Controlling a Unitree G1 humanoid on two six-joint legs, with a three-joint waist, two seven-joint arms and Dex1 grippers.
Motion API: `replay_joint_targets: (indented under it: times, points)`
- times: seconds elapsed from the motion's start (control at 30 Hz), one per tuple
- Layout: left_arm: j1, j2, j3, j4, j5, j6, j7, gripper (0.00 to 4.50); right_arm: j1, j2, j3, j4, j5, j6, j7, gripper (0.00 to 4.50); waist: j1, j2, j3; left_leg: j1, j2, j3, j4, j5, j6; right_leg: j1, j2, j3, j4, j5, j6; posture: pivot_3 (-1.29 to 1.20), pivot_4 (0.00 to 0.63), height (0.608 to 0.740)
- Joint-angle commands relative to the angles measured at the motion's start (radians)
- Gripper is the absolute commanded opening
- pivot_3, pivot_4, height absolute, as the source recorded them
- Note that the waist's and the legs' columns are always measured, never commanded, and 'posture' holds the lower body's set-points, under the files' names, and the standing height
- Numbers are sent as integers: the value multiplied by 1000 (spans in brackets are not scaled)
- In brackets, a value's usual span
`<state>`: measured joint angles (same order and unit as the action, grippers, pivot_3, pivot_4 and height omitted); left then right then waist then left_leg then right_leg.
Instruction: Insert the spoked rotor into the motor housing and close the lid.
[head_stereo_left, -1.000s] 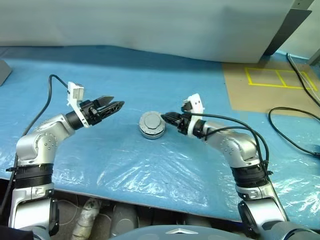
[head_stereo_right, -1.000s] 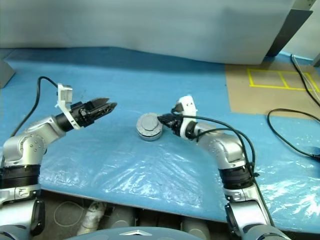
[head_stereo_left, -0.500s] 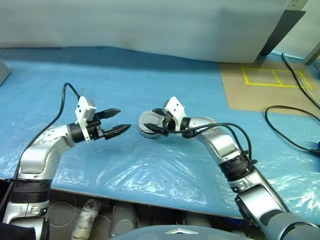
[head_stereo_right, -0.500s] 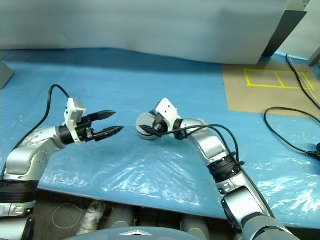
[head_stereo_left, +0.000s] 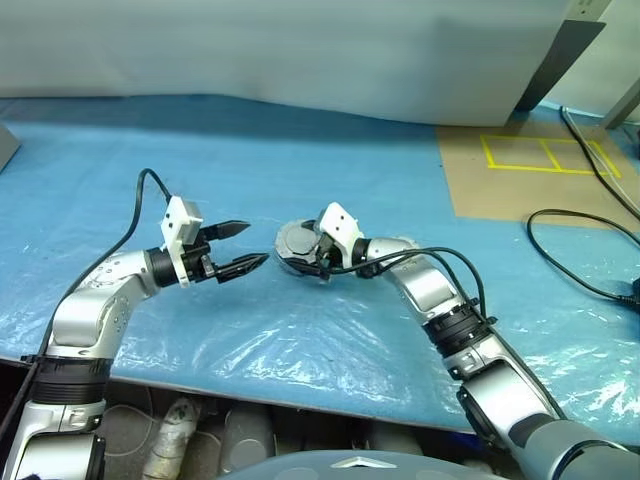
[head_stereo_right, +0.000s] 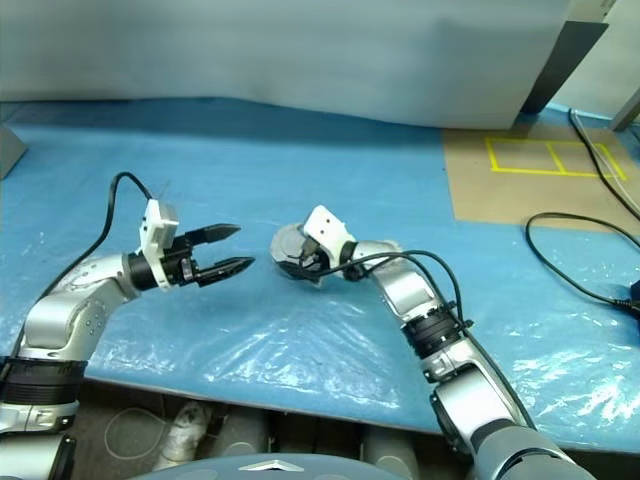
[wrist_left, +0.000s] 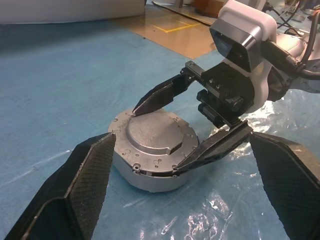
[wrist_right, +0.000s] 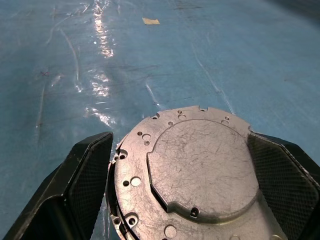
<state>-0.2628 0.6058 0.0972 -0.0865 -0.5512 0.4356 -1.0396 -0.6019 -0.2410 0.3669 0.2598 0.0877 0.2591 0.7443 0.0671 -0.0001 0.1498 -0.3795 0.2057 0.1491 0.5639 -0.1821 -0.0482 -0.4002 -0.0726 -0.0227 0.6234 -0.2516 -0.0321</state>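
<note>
One motor housing (wrist_left: 152, 147) lies flat, smooth silver face up.

One motor housing (head_stereo_left: 298, 245) on the counter (head_stereo_left: 300, 160), dead centre of the frame, smooth silver face up, and that's the only part out there. Two grippers: the left gripper (head_stereo_left: 243, 248) at centre left, the right gripper (head_stereo_left: 312, 252) right at the puck. Two black fingers on each, so four in all, and all four show at once in the left wrist view. One blue plastic sheet (head_stereo_left: 120, 150) across the counter. One brown patch (head_stereo_left: 520, 180) at upper right, with one yellow taped rectangle (head_stereo_left: 545, 155) on it, split into two boxes. One black cable (head_stereo_left: 585, 250) looping at the right edge.
</note>
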Motion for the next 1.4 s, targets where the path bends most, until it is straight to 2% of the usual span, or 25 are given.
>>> replay_joint_targets:
  times: [0.03, 0.37, 0.47, 0.53, 0.57, 0.97, 1.1, 1.2, 1.4]
  points:
    - [-5, 8, -10, -14, 18, -37, -14, 4500, -26, 12, -30, 9, -12, -30, -12, 4478, 0, 0, 0, 0, 0, 0, 0, 0, 0, 0, 0, 0, 0, 0, 0, 0, 150, 740]
    - [3, 25, -49, -7, 91, -123, -49, 4500, -18, 18, -21, 91, -49, -72, 13, 4478, -1, 0, 0, 0, 0, 0, 0, 0, 0, 0, 0, 0, 0, 0, 0, 0, 150, 740]
    - [-1, 22, -45, -2, 95, -126, -47, 4500, -4, 21, -23, 66, -42, -64, 26, 3876, -2, 0, 0, 0, 0, 0, 0, 0, 0, 0, 0, 0, 0, 0, -1, 0, 150, 740]
    - [-4, 22, -43, 3, 96, -128, -47, 4500, 4, 21, -25, 36, -31, -43, 41, 3237, -1, 0, 0, 0, 0, 0, 0, 0, 0, 0, 0, 0, 0, 0, -1, 0, 150, 740]
    - [-6, 20, -40, 8, 95, -127, -44, 4500, 5, 22, -29, 16, -23, -18, 47, 3181, -1, 0, 0, 0, 0, 0, 0, 0, 0, 0, 0, 0, 0, 0, -1, 0, 150, 740]
    - [-19, 6, -54, 28, 102, -127, -33, 4500, -17, 5, -103, -149, 61, 210, 80, 3181, 0, 0, 0, 0, 0, 0, -1, 0, 0, -1, 0, 0, 0, 0, 0, 0, 150, 740]
    - [-20, 5, -55, 33, 102, -126, -31, 4500, 2, -26, -102, -210, 54, 240, 70, 3181, 0, 0, 0, 0, 0, 0, -2, 0, 0, -1, 0, 0, 0, 1, 1, 0, 150, 740]
    - [-18, 0, -61, 37, 107, -130, -30, 4500, 34, -33, -68, -184, 12, 207, 44, 3181, 0, 0, 0, 0, 0, 0, -2, 0, 0, -1, 0, 0, 0, 1, 2, 0, 150, 740]
    - [-25, -1, -66, 43, 113, -132, -33, 4500, 53, -1, -54, -145, -1, 193, 12, 3181, 0, 0, 0, 0, 0, 0, -1, 0, 0, -1, 0, 0, 0, 0, 0, 0, 150, 740]
